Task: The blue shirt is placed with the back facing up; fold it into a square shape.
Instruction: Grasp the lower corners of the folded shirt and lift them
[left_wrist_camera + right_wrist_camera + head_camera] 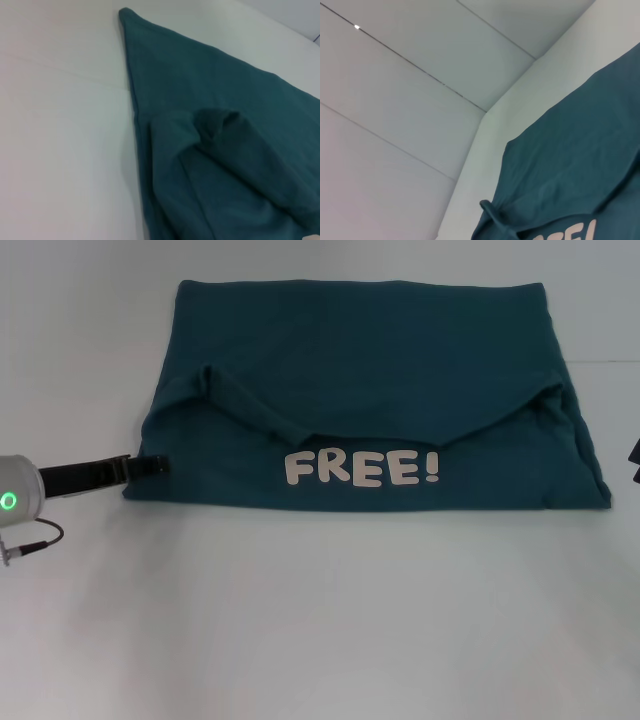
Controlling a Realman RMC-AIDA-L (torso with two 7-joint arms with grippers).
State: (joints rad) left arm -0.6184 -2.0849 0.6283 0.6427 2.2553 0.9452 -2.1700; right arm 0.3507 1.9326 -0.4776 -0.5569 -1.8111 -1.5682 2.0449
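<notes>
White table (320, 620): plain matte work surface filling the head view from edge to edge; bare and unmarked across its near half, from 3 through 6 to 9 o'clock. A faint straight seam line (600, 361) runs across it at about 2 o'clock. In the left wrist view the same surface (60, 150) appears pale and smooth, with a faint crease line crossing it.

White wall panels (405, 100): seen in the right wrist view and at the top right corner of the left wrist view, beyond the table's far edge; flat panels divided by thin dark joints (420, 70) running diagonally.
</notes>
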